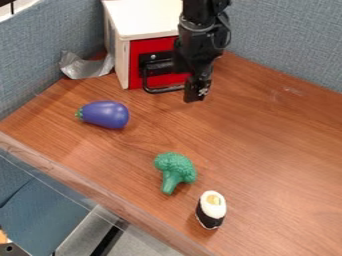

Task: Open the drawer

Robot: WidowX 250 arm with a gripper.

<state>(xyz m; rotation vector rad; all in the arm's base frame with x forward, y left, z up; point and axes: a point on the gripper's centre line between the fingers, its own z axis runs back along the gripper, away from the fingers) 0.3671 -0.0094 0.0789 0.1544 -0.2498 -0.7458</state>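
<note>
My black gripper (196,93) hangs down in front of the right part of the red drawer front (137,60), beside the right end of the black handle (160,90). Whether it touches the handle, I cannot tell. The drawer belongs to a small white-topped box at the back left of the table, and it looks closed. The arm hides the drawer's right side.
On the wooden table (267,135) lie a purple eggplant (105,114) at the left, a green broccoli (176,171) near the front edge and a sushi piece (211,209) right of it. Crumpled silver material (85,66) sits left of the box. Blue-grey walls (287,40) stand behind.
</note>
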